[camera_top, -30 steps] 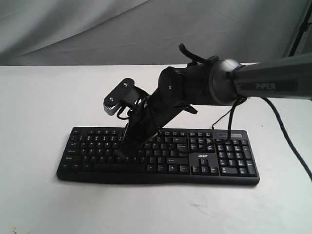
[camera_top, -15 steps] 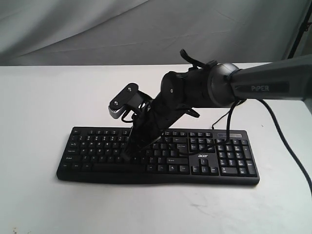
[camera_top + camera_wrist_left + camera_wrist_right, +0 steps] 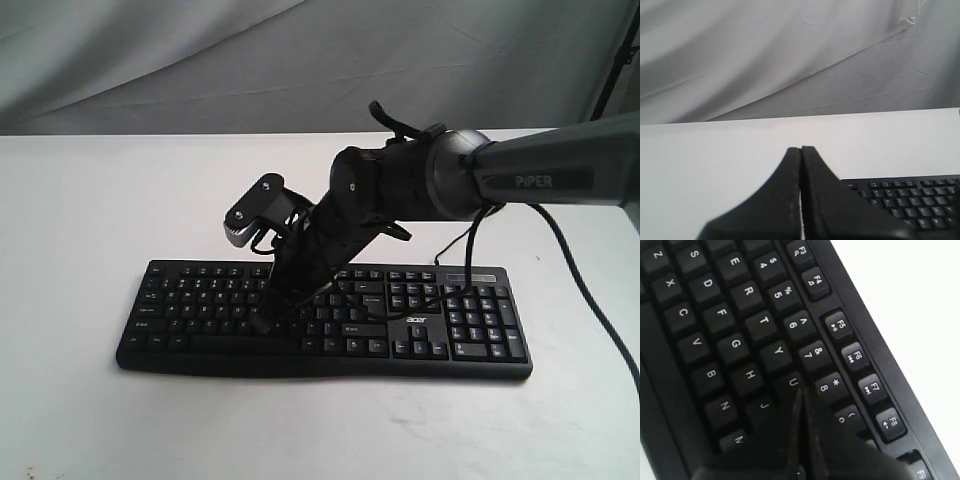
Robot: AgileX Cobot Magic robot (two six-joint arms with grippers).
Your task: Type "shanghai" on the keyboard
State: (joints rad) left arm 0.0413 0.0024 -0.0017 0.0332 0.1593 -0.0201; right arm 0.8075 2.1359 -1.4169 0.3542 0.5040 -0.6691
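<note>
Right claw point(image 3: 802, 392), pressed together, pointed at the keyboard point(image 3: 200, 310) beside key "U" point(image 3: 791, 382). Left claw point(image 3: 801, 150) was likewise pressed together. Keyboard lay on the table point(image 3: 100, 200), "acer" logo point(image 3: 417, 320) at the right claw's 3 o'clock; arm point(image 3: 560, 170) marked "PiPER".

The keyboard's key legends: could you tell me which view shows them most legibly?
The right wrist view: close on the keyboard, letters like G, H and U read clearly. The exterior view shows the keyboard end to end, legends too small; the left wrist view catches only one corner.
</note>
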